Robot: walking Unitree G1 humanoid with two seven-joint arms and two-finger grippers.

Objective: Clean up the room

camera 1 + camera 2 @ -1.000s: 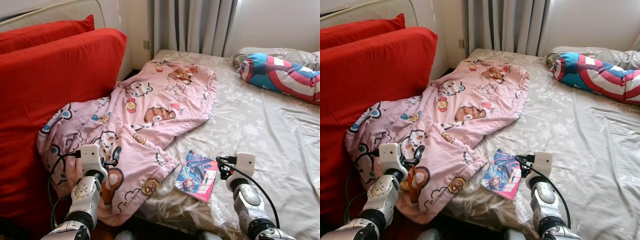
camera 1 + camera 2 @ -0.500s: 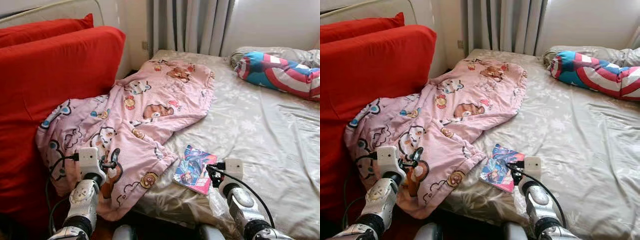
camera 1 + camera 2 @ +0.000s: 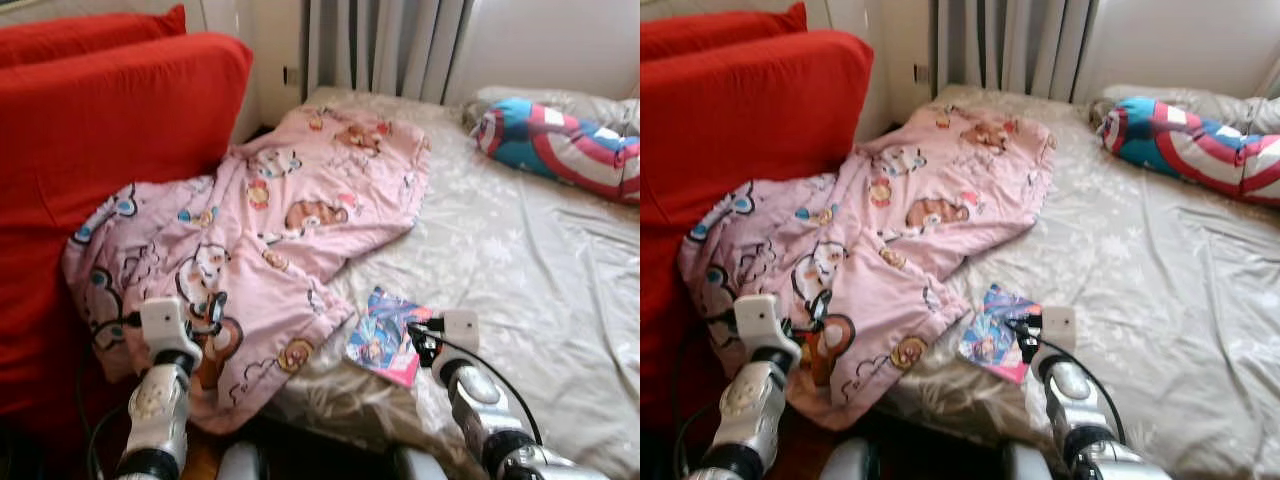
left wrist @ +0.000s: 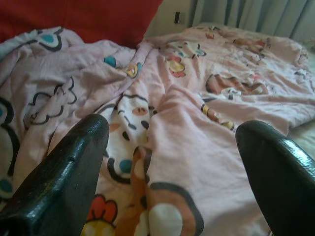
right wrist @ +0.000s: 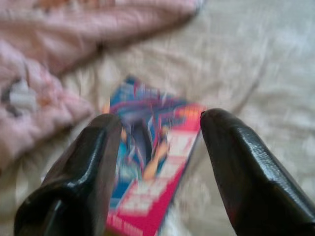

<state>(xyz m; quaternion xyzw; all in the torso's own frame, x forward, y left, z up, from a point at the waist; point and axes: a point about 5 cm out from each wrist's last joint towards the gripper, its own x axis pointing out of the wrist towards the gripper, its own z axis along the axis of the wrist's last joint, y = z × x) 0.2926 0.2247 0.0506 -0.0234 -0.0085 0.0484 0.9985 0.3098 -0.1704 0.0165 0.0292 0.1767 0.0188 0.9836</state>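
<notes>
A pink cartoon-print blanket (image 3: 300, 200) lies crumpled across the bed's left side and spills over its near edge against a red sofa cushion (image 3: 110, 120). My left gripper (image 3: 213, 312) hovers open just above the blanket's hanging fold (image 4: 162, 132), and its fingers (image 4: 64, 177) are apart. A colourful comic book (image 3: 385, 335) lies flat on the beige sheet (image 3: 520, 260) near the bed's front edge. My right gripper (image 3: 420, 338) is open at the book's right edge. In the right wrist view the book (image 5: 152, 162) lies blurred between the black fingers (image 5: 246, 162).
A red, white and blue shield-print pillow (image 3: 560, 145) lies at the bed's far right. Grey curtains (image 3: 380, 45) hang behind the bed. The red sofa walls in the left side. Open sheet stretches to the right of the book.
The whole view has shifted as the camera moved. My right gripper has come closer to the book's right edge. The left gripper stays open over the blanket.
</notes>
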